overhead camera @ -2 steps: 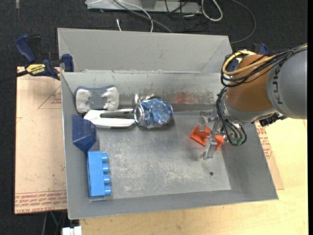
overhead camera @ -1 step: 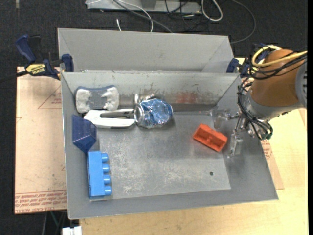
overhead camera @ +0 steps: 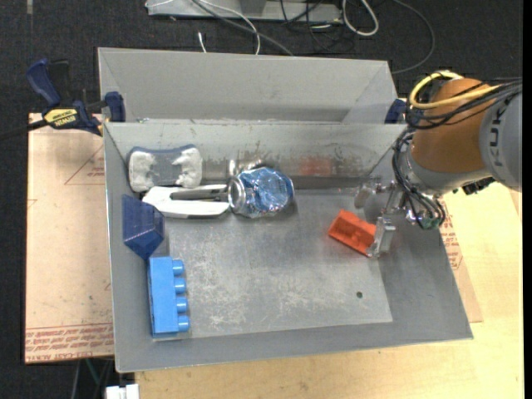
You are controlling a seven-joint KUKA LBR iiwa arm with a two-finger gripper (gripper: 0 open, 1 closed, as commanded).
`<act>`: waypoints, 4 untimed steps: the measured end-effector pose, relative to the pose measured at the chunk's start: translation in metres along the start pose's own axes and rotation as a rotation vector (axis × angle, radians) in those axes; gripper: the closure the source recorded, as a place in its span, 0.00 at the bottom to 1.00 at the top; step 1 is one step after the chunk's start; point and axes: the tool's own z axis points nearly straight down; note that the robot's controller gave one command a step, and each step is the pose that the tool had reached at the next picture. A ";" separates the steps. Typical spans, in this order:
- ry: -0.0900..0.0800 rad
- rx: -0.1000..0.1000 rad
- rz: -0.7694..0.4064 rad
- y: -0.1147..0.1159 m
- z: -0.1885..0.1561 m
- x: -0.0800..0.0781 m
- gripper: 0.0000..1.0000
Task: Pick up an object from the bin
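Camera view: tool (overhead camera: 384, 233) sits low at the right of the bin (overhead camera: 274, 306), just beside an orange block (overhead camera: 349, 230). Can't tell if tool is open or closed. Block not lifted; grasp and lift remain.

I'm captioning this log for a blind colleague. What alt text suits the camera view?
The robot's gripper hangs at the bin's right side, beside a small orange block. Further left lie a blue toy brick, a dark blue wedge, a white handle and a crumpled blue can.
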 end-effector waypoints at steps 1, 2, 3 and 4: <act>0.005 0.002 0.071 0.007 0.030 0.002 0.00; -0.003 0.000 0.186 0.011 0.030 0.009 1.00; -0.003 0.000 0.186 0.011 0.030 0.009 1.00; 0.003 -0.001 0.186 0.011 0.018 0.011 1.00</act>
